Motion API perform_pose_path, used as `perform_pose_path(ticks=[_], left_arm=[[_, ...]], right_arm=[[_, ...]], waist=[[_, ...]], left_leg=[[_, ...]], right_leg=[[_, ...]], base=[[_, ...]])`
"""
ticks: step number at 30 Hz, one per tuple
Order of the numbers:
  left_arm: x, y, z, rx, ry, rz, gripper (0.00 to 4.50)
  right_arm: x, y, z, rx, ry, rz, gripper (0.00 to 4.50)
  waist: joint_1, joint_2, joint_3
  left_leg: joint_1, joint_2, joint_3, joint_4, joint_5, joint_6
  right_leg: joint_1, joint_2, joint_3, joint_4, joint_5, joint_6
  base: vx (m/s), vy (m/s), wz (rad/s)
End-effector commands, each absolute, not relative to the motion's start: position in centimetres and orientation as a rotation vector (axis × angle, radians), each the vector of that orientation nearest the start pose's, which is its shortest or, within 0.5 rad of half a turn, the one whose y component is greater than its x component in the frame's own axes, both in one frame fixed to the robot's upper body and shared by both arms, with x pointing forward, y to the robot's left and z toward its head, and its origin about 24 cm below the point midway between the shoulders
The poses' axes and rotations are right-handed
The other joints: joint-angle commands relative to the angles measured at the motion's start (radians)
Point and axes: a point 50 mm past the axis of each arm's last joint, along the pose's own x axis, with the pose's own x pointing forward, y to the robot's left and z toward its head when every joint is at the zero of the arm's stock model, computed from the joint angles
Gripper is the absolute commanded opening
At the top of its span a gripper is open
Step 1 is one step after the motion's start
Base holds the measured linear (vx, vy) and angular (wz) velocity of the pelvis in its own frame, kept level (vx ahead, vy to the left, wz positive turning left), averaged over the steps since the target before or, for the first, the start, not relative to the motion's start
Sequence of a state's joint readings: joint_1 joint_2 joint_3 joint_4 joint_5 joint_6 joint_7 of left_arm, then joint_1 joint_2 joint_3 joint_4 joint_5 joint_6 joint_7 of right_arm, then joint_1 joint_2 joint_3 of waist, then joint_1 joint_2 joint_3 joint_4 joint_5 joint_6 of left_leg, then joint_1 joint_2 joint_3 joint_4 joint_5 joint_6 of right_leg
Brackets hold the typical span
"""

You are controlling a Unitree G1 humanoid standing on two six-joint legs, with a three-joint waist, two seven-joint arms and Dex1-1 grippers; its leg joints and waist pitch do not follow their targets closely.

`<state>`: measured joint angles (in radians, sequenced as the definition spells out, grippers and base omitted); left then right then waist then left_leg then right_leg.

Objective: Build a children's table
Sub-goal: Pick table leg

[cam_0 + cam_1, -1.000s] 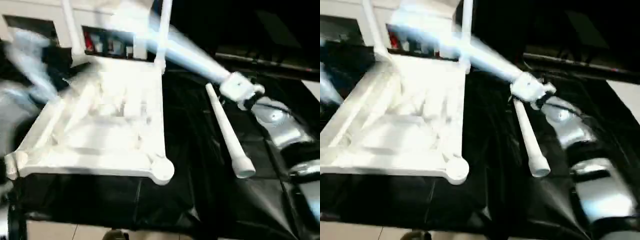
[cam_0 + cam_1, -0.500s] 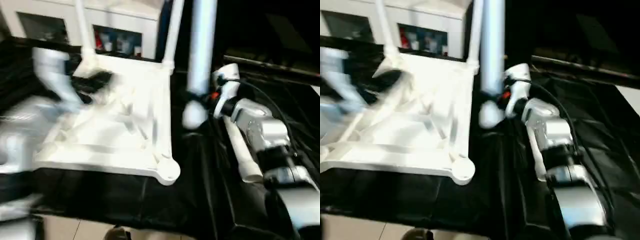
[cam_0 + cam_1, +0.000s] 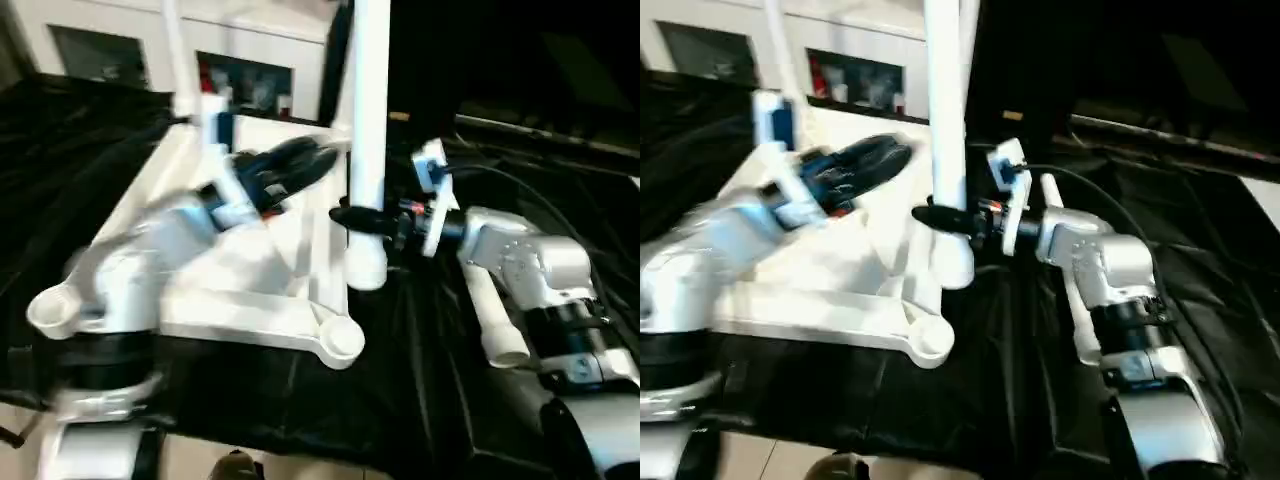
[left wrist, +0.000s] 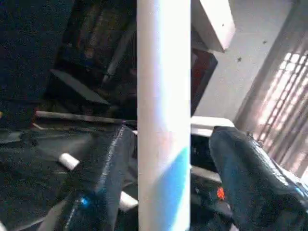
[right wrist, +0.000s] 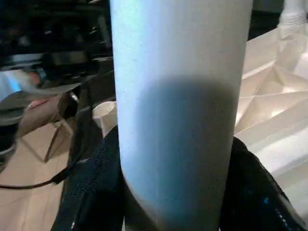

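The white table top point(image 3: 250, 290) lies underside up on black cloth, with one leg point(image 3: 172, 50) standing in its far left socket and another point(image 3: 341, 70) in its far right socket. The near sockets point(image 3: 342, 340) stand empty. My right gripper point(image 3: 362, 216) is shut on a third white leg point(image 3: 369, 130), held upright with its thick end hanging just beside the top's right edge. My left gripper point(image 3: 312, 160) reaches across the top toward that leg. It is open, its black fingers still short of the leg point(image 4: 163, 120). A fourth leg point(image 3: 483, 310) lies on the cloth.
A white glass-door cabinet point(image 3: 250, 45) stands behind the table top. Black cloth point(image 3: 400, 400) covers the work surface, and its front edge drops to a pale floor point(image 3: 190, 465). Cables run along my right forearm point(image 3: 520, 260).
The held leg swung from slanting to upright and has come down beside the top's right edge. My left arm moved right across the top toward the leg.
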<state>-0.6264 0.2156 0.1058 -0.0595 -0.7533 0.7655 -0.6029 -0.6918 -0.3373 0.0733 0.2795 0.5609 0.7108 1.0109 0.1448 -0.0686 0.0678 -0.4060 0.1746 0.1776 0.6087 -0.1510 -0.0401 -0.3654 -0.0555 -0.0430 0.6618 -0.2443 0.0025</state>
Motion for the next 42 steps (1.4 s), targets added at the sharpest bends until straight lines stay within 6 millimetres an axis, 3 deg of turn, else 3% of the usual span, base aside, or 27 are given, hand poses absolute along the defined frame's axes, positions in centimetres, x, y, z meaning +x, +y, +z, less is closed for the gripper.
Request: perform_pose_path(ticks=[1,5,8,10,15,16,19,20,27,28,34,42], left_arm=[[31.3,10.1,19.3,-0.438,-0.009,-1.059,3.40],[30.9,9.1,19.3,-0.496,0.007,-1.121,3.73],[30.9,8.6,19.2,-0.497,0.018,-1.132,3.85],[30.9,8.3,19.2,-0.494,0.023,-1.130,4.16],[31.5,7.0,19.0,-0.468,0.027,-1.063,4.24],[32.2,6.7,19.0,-0.458,0.037,-0.973,4.24],[33.5,6.8,19.1,-0.468,0.024,-0.820,3.90],[33.6,6.7,19.2,-0.483,0.013,-0.800,3.86],[34.6,6.7,18.5,-0.498,0.004,-0.578,3.31],[34.6,6.7,18.3,-0.496,0.005,-0.554,3.06],[34.8,6.7,18.1,-0.481,-0.005,-0.505,2.68],[34.8,7.1,18.3,-0.441,-0.027,-0.497,2.06]], right_arm=[[32.5,-11.7,14.7,0.281,0.255,1.275,1.87],[31.7,-11.6,14.9,0.292,0.268,1.319,1.87],[31.5,-11.4,14.8,0.264,0.274,1.327,1.87],[31.5,-11.2,14.6,0.222,0.272,1.312,1.87],[32.2,-10.0,14.1,0.069,0.219,1.171,1.87],[32.7,-9.4,14.0,0.017,0.183,1.090,1.87],[32.8,-8.4,13.6,-0.068,0.165,1.027,1.87],[32.7,-8.1,13.5,-0.071,0.165,1.021,1.87],[33.6,-7.1,12.5,-0.075,0.148,0.747,1.87],[33.6,-7.0,12.5,-0.058,0.150,0.738,1.87],[33.3,-6.0,12.6,-0.048,0.125,0.727,1.87],[33.6,-6.0,12.9,-0.061,0.109,0.714,1.87]], waist=[[0.000,0.014,-0.076],[0.002,0.019,-0.075],[0.001,0.018,-0.074],[0.001,0.017,-0.073],[-0.002,0.016,-0.072],[-0.005,0.012,-0.071],[-0.004,0.012,-0.073],[-0.004,0.007,-0.073],[-0.007,0.007,-0.080],[-0.010,0.010,-0.079],[-0.009,0.012,-0.081],[-0.010,0.012,-0.076]], left_leg=[[0.038,0.058,-0.024,-0.077,-0.197,-0.073],[0.040,0.059,-0.025,-0.077,-0.214,-0.077],[0.041,0.060,-0.026,-0.079,-0.228,-0.084],[0.042,0.060,-0.025,-0.079,-0.236,-0.086],[0.041,0.061,-0.026,-0.082,-0.237,-0.102],[0.039,0.061,-0.026,-0.083,-0.235,-0.103],[0.042,0.062,-0.028,-0.082,-0.237,-0.107],[0.040,0.061,-0.028,-0.082,-0.223,-0.100],[0.041,0.059,-0.025,-0.079,-0.145,-0.078],[0.038,0.060,-0.026,-0.080,-0.141,-0.071],[0.039,0.061,-0.027,-0.080,-0.123,-0.070],[0.043,0.063,-0.028,-0.087,-0.193,-0.092]], right_leg=[[0.027,-0.092,0.045,-0.086,-0.054,-0.174],[0.026,-0.093,0.044,-0.089,-0.076,-0.185],[0.026,-0.093,0.045,-0.091,-0.088,-0.177],[0.025,-0.094,0.046,-0.093,-0.108,-0.175],[0.022,-0.097,0.047,-0.096,-0.130,-0.162],[0.021,-0.095,0.048,-0.097,-0.127,-0.158],[0.023,-0.096,0.048,-0.097,-0.129,-0.143],[0.025,-0.096,0.048,-0.097,-0.114,-0.140],[0.028,-0.092,0.046,-0.087,0.030,-0.146],[0.029,-0.091,0.046,-0.086,0.049,-0.142],[0.032,-0.089,0.042,-0.080,0.124,-0.136],[0.027,-0.093,0.045,-0.090,0.013,-0.109]], base=[[0.000,0.000,0.00],[0.000,0.000,0.00],[0.000,0.000,0.00],[0.000,0.000,0.00],[0.000,0.000,0.00],[0.000,0.000,0.00],[0.000,0.000,0.00],[0.000,0.000,0.00],[0.000,0.000,0.00],[0.000,0.000,0.00],[0.000,0.000,0.00],[0.000,0.000,0.00]])
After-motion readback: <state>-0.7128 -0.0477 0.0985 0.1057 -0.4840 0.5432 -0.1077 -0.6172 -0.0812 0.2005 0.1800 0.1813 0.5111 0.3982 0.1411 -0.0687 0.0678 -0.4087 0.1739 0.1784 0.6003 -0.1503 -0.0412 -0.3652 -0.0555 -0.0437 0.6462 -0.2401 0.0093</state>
